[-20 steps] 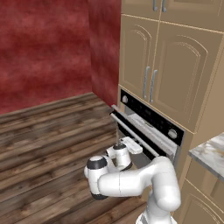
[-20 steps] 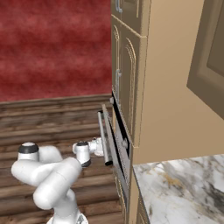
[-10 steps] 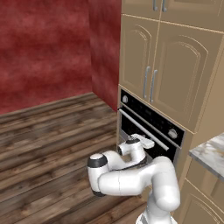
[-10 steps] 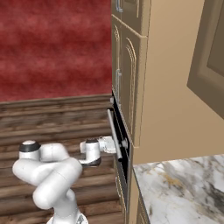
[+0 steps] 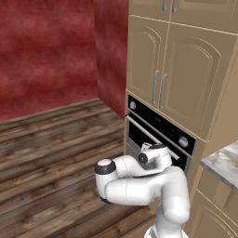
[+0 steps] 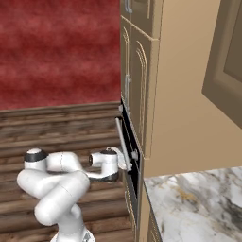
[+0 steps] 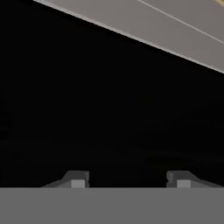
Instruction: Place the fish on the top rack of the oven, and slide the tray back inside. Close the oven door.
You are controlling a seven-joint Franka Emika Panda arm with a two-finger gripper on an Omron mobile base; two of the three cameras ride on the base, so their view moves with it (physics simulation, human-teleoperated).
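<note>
The oven (image 5: 160,124) is set in tan cabinetry, with round silver knobs on its black control strip. Its oven door (image 5: 148,142) stands upright and shut, flush at the top edge (image 6: 121,137), where the silver bar handle (image 5: 149,135) runs. My hand presses against the black glass about halfway down. The gripper (image 7: 127,180) is open, fingertips (image 7: 78,180) apart with nothing between them, right up against the dark glass (image 7: 105,109). From the right base view, the gripper (image 6: 128,163) meets the door. The fish and the tray are hidden behind the door.
Tan cabinet doors (image 5: 186,74) hang above the oven, and a cabinet side panel (image 6: 179,104) stands right of it. A marble counter (image 6: 194,203) lies at the lower right. Wooden floor (image 5: 51,144) stretches left to a red wall (image 5: 46,51).
The oven door has swung up from partly open to fully shut. My hand has followed it in toward the oven front.
</note>
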